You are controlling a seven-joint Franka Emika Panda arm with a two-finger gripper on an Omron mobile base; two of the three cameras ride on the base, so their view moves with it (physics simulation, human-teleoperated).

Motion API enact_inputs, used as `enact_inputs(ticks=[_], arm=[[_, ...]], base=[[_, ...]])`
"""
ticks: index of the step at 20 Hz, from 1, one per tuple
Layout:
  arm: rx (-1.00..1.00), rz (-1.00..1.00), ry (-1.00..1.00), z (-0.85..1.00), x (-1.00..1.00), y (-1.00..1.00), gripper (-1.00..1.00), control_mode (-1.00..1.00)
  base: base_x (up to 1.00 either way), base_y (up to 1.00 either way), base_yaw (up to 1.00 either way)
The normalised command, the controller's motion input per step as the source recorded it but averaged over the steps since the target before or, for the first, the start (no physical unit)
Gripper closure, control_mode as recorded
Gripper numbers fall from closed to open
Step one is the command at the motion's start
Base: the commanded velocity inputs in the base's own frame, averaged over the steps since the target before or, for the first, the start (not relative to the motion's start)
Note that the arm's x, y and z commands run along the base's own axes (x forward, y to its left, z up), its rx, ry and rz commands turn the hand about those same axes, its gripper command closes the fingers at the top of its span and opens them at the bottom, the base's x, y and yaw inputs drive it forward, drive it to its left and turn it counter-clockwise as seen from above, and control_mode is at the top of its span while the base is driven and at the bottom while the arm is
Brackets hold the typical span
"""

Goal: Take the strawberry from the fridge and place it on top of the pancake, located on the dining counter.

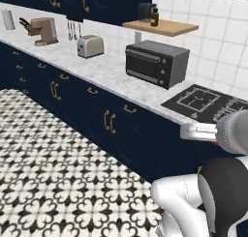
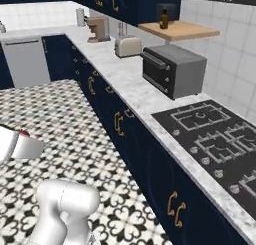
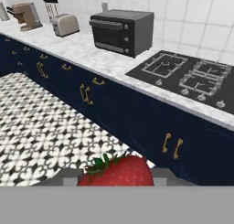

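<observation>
no readable text, labels, brands or numbers on anything

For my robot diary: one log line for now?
gripper: shut on strawberry | carrying | beside cabinets | pancake: not reached

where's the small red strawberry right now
In the hand view the small red strawberry sits between the gripper fingertips, bottom centre, above the patterned floor beside the navy cabinets.

Three views toward shared counter (image 1: 104, 71) (hand lowest)
</observation>
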Motion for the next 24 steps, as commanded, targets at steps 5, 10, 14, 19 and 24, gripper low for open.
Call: enact_inputs(ticks=[5,10,14,19,24], arm=[[0.0,0.0,0.0,0.0,0.0,0.0,1.0,1.0],[0.0,0.0,0.0,0.0,0.0,0.0,1.0,1.0],[0.0,0.0,0.0,0.0,0.0,0.0,1.0,1.0],[0.0,0.0,0.0,0.0,0.0,0.0,1.0,1.0],[0.0,0.0,0.0,0.0,0.0,0.0,1.0,1.0]], base=[[0.0,0.13,0.98],[0.03,0.0,0.99],[0.08,0.0,0.99],[0.44,0.12,0.84],[1.0,0.01,0.6]])
